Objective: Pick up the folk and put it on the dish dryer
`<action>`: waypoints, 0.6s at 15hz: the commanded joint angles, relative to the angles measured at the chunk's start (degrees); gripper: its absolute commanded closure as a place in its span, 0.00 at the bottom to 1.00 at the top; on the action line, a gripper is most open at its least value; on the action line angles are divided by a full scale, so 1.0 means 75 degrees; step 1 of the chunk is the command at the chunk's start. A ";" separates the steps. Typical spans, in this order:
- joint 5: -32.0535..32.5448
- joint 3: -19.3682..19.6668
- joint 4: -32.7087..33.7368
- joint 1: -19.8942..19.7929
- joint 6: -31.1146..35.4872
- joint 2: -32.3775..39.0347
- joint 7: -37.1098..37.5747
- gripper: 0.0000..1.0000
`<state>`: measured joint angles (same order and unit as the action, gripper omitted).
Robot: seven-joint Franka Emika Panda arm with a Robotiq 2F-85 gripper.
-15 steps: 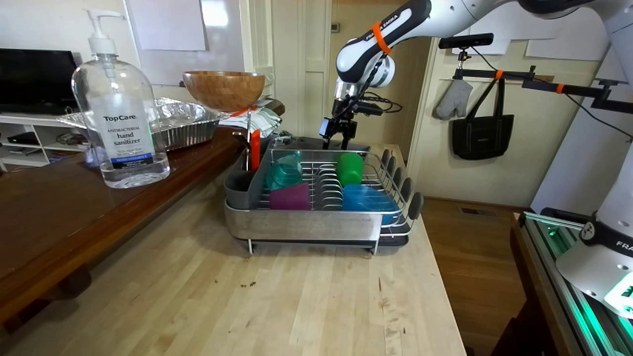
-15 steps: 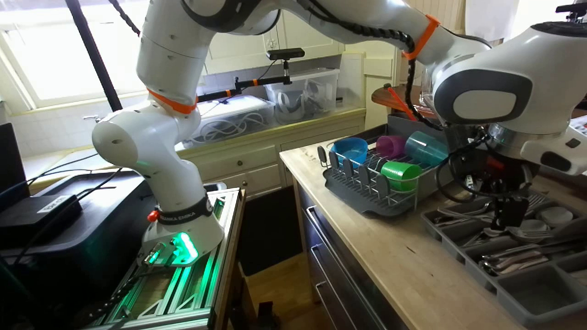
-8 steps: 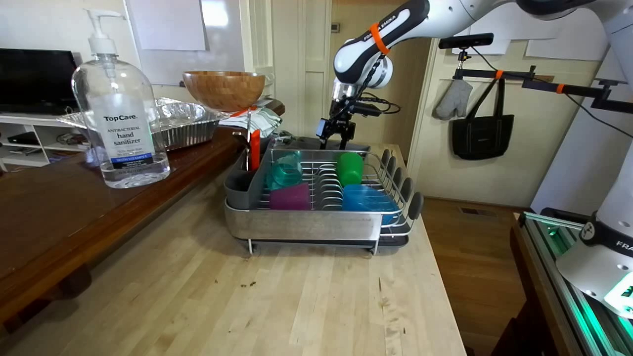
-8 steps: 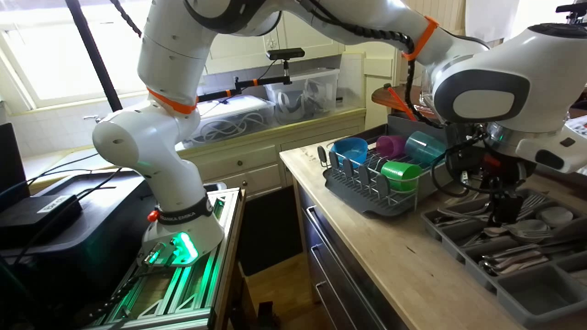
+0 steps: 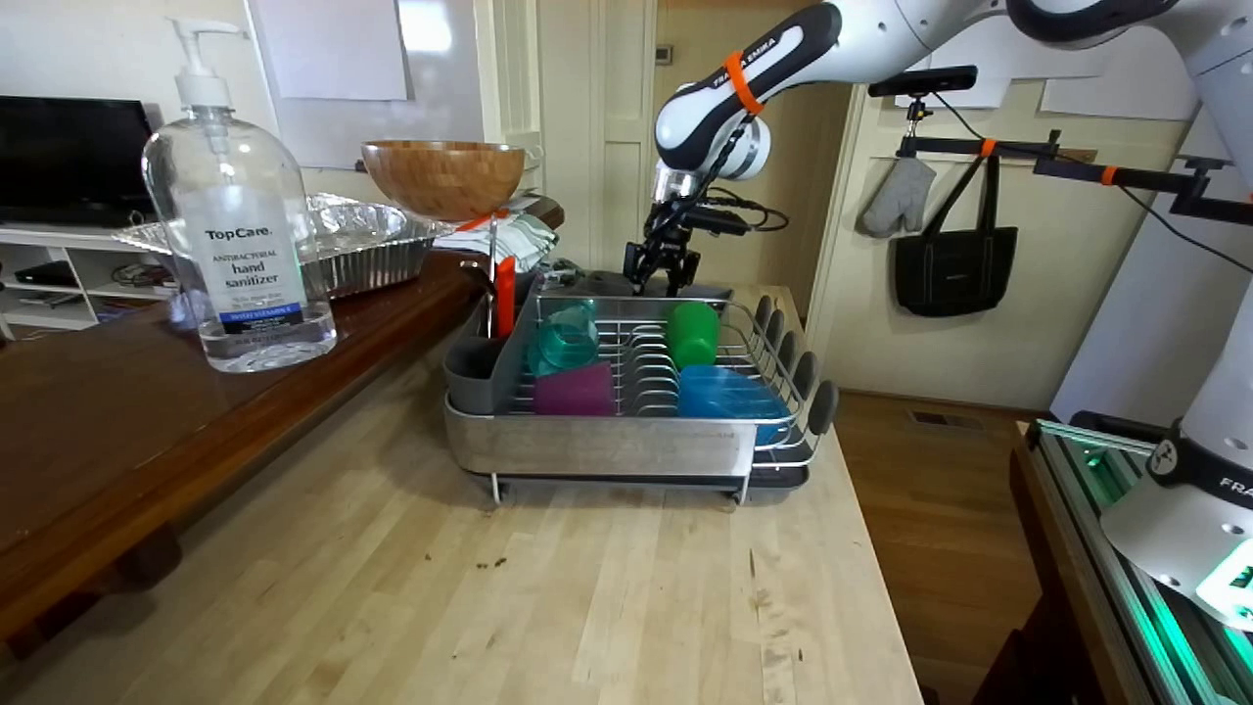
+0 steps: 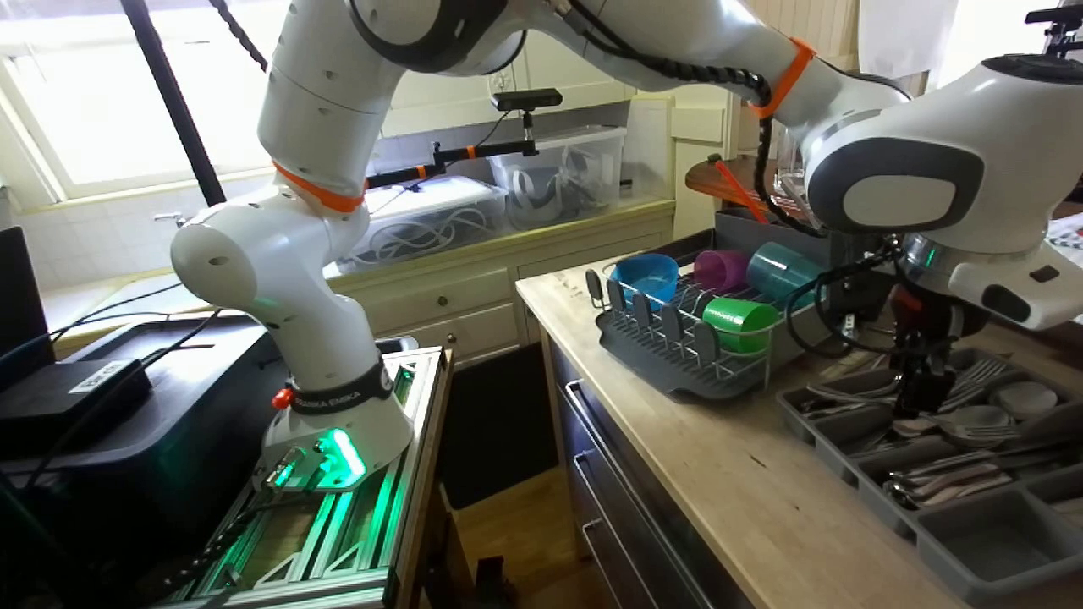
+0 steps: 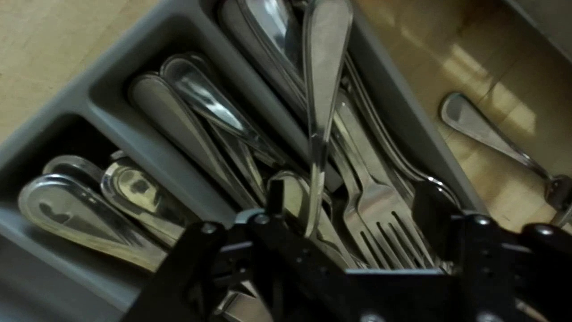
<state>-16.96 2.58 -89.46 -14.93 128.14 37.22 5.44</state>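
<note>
The Franka Emika Panda arm (image 6: 685, 25) was extended beside the wire dish rack (image 5: 602, 450), over the gray cutlery tray (image 6: 990, 537).
The Robotiq gripper (image 7: 351, 201) was low over the tray, jaws spread in the released position. Several metal forks (image 7: 383, 203) lay in one tray compartment (image 7: 420, 125), tines between the jaws in the wrist view; the specified one could not be identified. A slanted utensil handle (image 7: 328, 58) lay partly over that compartment, its lower end hidden.

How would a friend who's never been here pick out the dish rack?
In both exterior views, find the pale wooden counter. On it stands the dish rack, holding a green cup. Unlike the nearby low grey cutlery tray, it is part silver metal, with upright grey paddles along one edge.
</note>
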 commanded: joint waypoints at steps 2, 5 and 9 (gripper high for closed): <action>-0.0089 0.0111 0.0942 0.0088 -0.0444 0.0706 0.0624 0.40; -0.0066 0.0125 0.1364 0.0093 -0.0638 0.1042 0.0885 0.42; -0.0030 0.0157 0.1849 0.0101 -0.0921 0.1392 0.1153 0.51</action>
<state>-16.95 2.92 -80.45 -14.69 124.34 44.36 11.90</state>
